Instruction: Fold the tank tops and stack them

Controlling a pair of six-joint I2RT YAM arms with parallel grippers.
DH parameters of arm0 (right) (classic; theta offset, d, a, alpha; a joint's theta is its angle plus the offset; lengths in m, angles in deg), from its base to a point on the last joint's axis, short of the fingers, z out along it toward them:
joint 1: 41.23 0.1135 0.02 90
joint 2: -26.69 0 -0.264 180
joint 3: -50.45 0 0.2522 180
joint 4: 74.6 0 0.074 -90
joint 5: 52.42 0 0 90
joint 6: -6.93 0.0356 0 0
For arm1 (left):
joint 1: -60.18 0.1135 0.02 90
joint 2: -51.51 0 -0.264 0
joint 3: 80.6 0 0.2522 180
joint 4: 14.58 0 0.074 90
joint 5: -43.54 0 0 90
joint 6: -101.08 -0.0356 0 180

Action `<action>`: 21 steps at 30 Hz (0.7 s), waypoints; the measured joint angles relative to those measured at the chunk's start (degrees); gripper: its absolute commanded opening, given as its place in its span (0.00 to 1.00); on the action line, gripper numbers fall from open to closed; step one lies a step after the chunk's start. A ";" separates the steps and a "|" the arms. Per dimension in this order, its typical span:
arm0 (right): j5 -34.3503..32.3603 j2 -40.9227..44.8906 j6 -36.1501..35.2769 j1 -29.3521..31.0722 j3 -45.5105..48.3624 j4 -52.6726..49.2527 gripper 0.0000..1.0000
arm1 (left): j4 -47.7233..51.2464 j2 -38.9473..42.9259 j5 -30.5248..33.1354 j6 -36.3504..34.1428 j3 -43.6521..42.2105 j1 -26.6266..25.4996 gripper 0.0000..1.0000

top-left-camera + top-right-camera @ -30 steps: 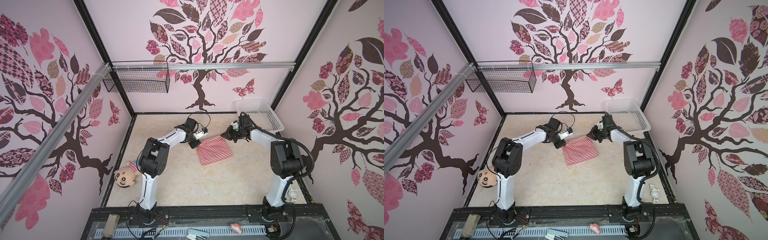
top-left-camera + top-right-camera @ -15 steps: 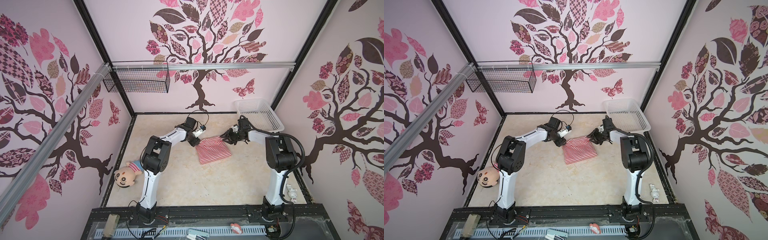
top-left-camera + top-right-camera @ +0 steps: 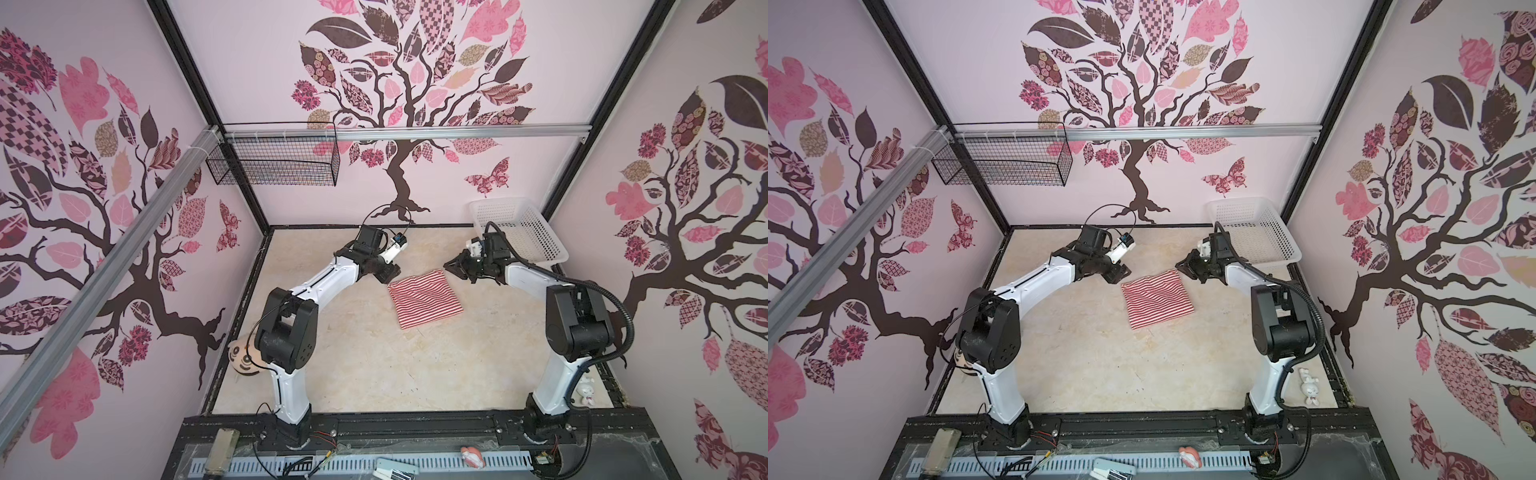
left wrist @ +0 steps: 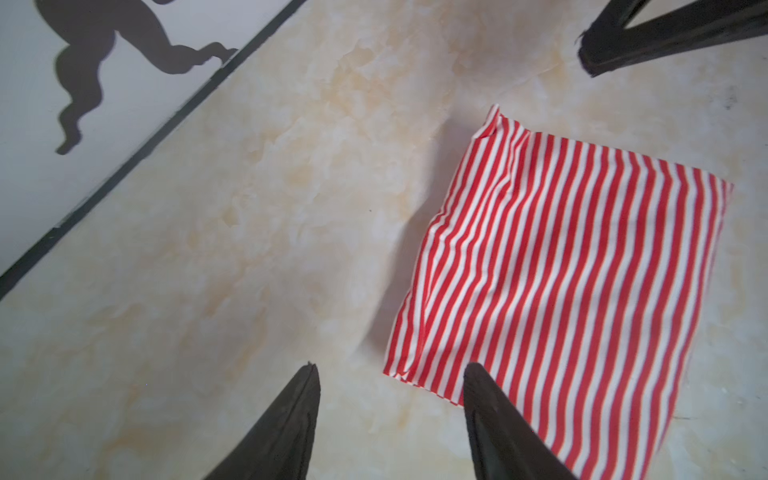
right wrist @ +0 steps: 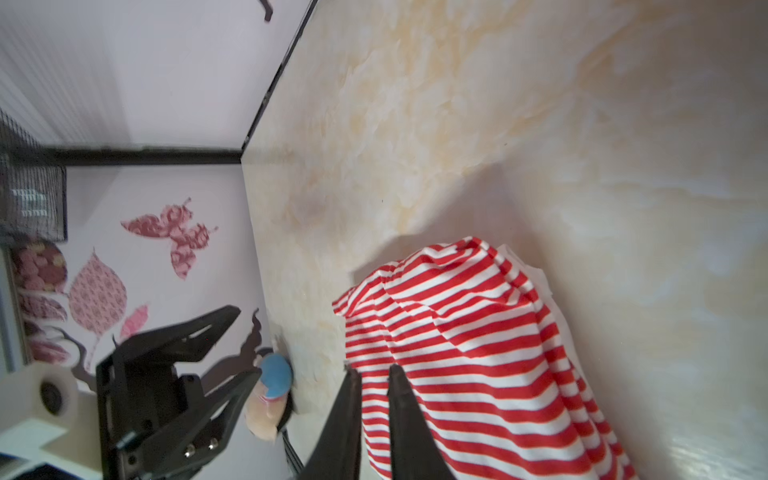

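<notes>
Left wrist view: the left gripper (image 4: 390, 411) has its two black tapered fingers (image 4: 286, 424) spread well apart with nothing between them, hanging over bare tabletop right at a corner of the tank top (image 4: 561, 291). One fingertip overlaps the cloth's edge in the picture; I can't tell if it actually touches.

The right gripper (image 5: 372, 415) has its fingers drawn nearly together, just a thin slit between them. They sit in front of the striped fabric, and I can't tell whether any cloth is pinched.

The top is soft knit with thin red and white stripes, folded into a rough square with a few shallow wrinkles, and a bit of white trim peeks out along one edge. In both top views it lies flat around the middle of the table (image 3: 374, 365), between the two grippers.

The table is smooth, glossy cream marble-look. A white perforated plastic basket (image 3: 536, 232) sits in the far right corner, and a black wire basket (image 3: 274, 166) hangs on the back wall.
</notes>
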 measured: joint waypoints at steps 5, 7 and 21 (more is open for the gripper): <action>2.56 -5.75 1.07 0.59 -2.36 1.92 0.01 | 3.93 -2.49 -4.20 -0.17 -0.94 -2.05 0.58; 3.37 -8.59 1.49 0.85 -4.00 2.36 0.01 | 4.42 -3.76 -4.66 -0.20 -1.73 -3.13 0.58; 0.26 -19.91 2.16 -0.17 -14.71 -4.15 0.10 | 9.03 -9.75 -3.98 -2.08 -0.52 -4.02 0.57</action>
